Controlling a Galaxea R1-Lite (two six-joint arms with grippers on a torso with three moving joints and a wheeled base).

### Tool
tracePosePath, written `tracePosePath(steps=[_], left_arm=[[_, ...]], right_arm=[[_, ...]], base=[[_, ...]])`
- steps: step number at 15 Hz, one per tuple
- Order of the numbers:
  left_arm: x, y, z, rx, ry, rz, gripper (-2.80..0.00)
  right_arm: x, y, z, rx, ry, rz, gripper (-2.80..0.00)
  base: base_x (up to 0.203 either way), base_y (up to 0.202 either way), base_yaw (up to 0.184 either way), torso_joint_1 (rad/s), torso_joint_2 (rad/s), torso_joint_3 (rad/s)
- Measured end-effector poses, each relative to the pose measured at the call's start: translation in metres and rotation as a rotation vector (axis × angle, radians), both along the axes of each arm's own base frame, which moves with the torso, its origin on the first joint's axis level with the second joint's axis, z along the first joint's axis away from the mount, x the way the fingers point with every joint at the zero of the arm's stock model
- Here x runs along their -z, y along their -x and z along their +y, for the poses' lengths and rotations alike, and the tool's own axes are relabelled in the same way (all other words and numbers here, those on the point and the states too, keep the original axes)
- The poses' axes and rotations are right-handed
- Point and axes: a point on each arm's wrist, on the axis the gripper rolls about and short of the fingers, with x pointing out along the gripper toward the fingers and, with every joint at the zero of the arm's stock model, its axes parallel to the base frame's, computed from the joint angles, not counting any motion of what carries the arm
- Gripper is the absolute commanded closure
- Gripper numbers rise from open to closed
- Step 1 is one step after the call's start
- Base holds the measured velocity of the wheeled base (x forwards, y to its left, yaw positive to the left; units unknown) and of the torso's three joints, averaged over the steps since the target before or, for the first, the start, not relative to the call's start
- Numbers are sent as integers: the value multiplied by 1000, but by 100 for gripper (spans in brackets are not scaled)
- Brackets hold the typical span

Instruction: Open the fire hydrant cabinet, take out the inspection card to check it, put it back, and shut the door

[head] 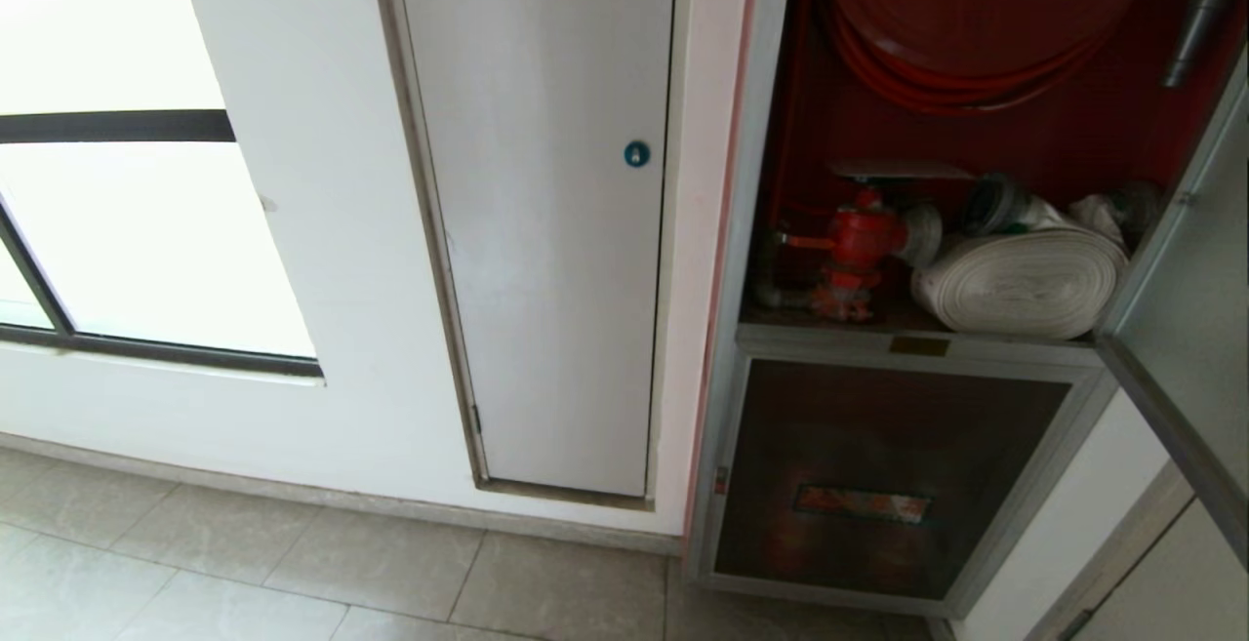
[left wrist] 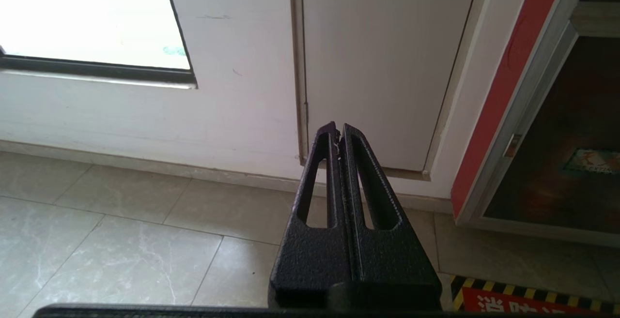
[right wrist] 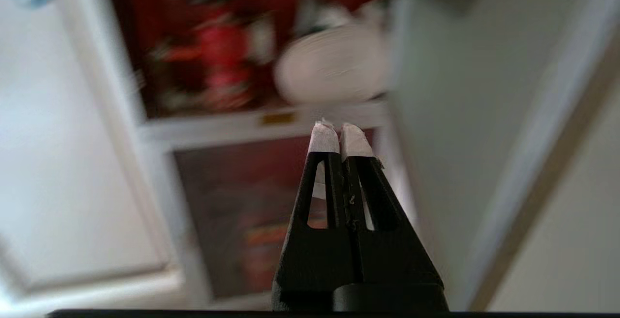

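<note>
Right gripper (right wrist: 339,136): fingers pressed together, holding nothing; white-tipped, pointing at the cabinet's silver crossbar in the centre of its wrist view.
Left gripper (left wrist: 338,134): closed and empty, aimed low at the white panel (left wrist: 382,66) and floor tiles (left wrist: 121,240).
Cabinet (head: 922,343): right of the head view, silver frame, red inside; red hose coil (head: 976,26) at top, red valve (head: 859,246) beside the white rolled hose (head: 1020,280) on the shelf.
Door (head: 1186,329): swung open along the right edge, silver frame edge-on toward the camera.
Lower pane (head: 878,475): dark, shut, with a red label.
Card: not to be made out in any view.
Open room: cabinet mouth unobstructed between its left frame and the door; bare floor lower left.
</note>
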Motion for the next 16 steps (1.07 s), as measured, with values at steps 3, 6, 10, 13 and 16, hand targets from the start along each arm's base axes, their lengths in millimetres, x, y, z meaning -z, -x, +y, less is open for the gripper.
tracePosePath(steps=[3,6,10,13,16], left_arm=[[0,0,0,0,0,0,0],[0,0,0,0,0,0,0],[0,0,0,0,0,0,0],[0,0,0,0,0,0,0],[0,0,0,-1,0,0,0]], right_arm=[[-18,-13,-3,151,1,-29,0],[-27,-19,-8,298,-15,-71,0],[-37,-24,-16,445,-85,-200,0],[-45,-26,-22,515,-145,-389,0],[-48,-32,-31,568,-170,-483,0]], base=[[0,0,0,0,0,0],[0,0,0,0,0,0],[0,0,0,0,0,0],[0,0,0,0,0,0],[0,0,0,0,0,0]])
